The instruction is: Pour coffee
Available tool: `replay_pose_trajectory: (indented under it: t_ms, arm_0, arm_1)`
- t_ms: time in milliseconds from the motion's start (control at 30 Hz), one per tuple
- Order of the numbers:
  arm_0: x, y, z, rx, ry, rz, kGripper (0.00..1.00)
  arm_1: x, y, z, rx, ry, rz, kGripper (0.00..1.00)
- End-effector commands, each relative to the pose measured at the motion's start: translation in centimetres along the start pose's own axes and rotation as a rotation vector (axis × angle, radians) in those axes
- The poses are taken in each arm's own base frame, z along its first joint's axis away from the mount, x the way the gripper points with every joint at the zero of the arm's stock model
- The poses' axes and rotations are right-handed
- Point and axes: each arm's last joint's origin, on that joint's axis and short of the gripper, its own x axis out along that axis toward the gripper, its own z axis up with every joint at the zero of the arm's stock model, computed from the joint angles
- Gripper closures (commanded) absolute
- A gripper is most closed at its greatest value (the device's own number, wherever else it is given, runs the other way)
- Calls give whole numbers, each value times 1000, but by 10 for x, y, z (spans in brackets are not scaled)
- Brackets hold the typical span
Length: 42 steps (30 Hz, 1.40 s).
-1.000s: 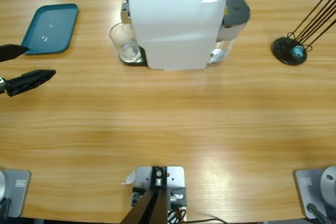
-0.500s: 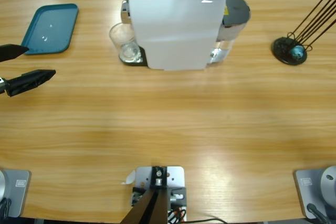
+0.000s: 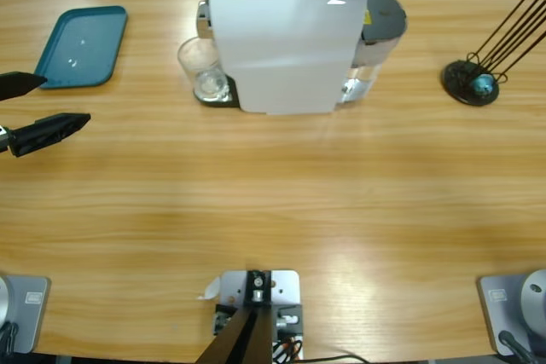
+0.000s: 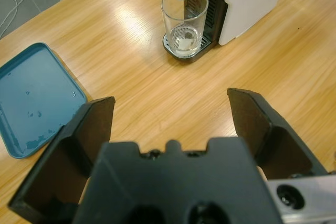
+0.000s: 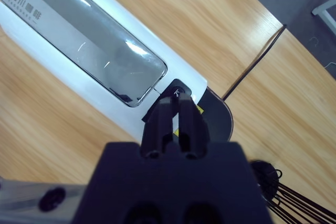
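High view: a clear glass (image 3: 201, 68) is seen on the drip tray at the left of the white coffee machine (image 3: 281, 36), near a teal tray (image 3: 83, 46); the left gripper (image 3: 30, 108) is held wide open at the table's left edge.

Left wrist view: the glass (image 4: 184, 20) appears nearly empty, and no amber coffee can be made out.

Right wrist view: the right gripper (image 5: 176, 109) is shown closed, empty, above the machine's black button (image 5: 178, 90).

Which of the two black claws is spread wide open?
The left tool, at the table's edge near the teal tray; its jaws gape apart. The right tool, above the white coffee machine, is pinched shut.
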Motion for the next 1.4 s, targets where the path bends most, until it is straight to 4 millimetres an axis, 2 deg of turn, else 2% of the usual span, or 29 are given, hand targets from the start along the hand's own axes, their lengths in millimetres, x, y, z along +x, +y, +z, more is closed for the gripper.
replay_pose_trajectory:
  t_ms: [33,667,933,1133,1400]
  arm_0:
    - [8,-2,-10,-9,50,-6,69]
    - [8,-2,-10,-6,51,-8,69]
    - [8,-2,-10,-5,52,-10,69]
    - [9,-3,-10,-2,53,-13,69]
    - [8,-3,-10,0,52,-14,69]
  arm_1:
    - [29,-7,-2,21,58,-34,1000]
    - [37,-12,6,29,56,-41,1000]
    - [42,-9,-8,36,97,-31,1000]
    - [33,-8,-21,57,103,-34,1000]
    - [24,-9,-16,62,75,-49,1000]
